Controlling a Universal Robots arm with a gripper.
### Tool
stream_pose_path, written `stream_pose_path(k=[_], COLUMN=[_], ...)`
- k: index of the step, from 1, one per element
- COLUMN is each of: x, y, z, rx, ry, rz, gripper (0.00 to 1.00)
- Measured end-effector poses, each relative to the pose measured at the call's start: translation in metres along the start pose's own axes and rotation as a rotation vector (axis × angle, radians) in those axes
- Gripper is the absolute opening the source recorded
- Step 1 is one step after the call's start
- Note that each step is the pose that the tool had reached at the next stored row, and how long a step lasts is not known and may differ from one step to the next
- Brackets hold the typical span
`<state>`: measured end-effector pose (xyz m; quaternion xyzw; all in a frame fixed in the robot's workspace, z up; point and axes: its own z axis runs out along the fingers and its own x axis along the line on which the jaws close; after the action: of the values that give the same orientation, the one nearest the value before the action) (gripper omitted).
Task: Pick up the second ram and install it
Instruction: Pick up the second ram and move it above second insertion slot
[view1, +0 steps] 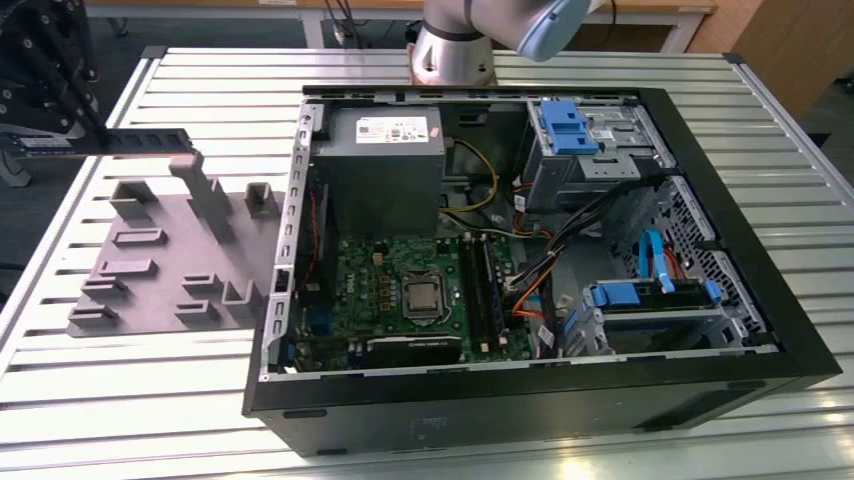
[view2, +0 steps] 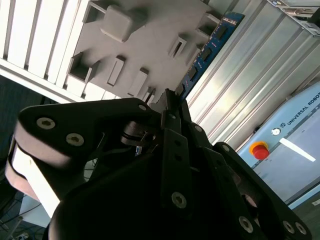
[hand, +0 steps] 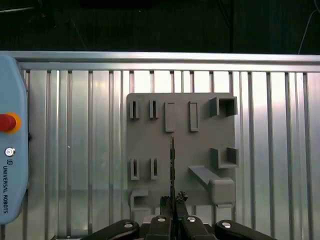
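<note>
Exterior view: my gripper (view1: 80, 135) holds the second ram (view1: 144, 140) level, jutting past the fingertips, clear of the gray holder (view1: 167, 290). Second wrist view: the fingers (view2: 171, 127) are clamped around its middle. First wrist view: it runs edge-on straight out between them, which I judge keeps it square for a slot.

Blue ram (view2: 209, 49), grey fixture (hand: 200, 150)

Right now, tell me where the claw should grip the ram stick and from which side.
Grip the second ram near the middle of its length, across its two broad flat faces, coming in from above over a long edge: the board is thin and long. The claw holds it that way above the grey holder.
</note>
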<state>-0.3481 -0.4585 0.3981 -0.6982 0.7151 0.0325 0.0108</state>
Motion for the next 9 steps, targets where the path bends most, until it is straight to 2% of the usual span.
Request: stream_pose_path(k=[9], x=[-0.0003], y=[-0.0124], z=[-0.0004], rx=[-0.0001], ry=[0.0001], rz=[0.000], gripper=[0.14])
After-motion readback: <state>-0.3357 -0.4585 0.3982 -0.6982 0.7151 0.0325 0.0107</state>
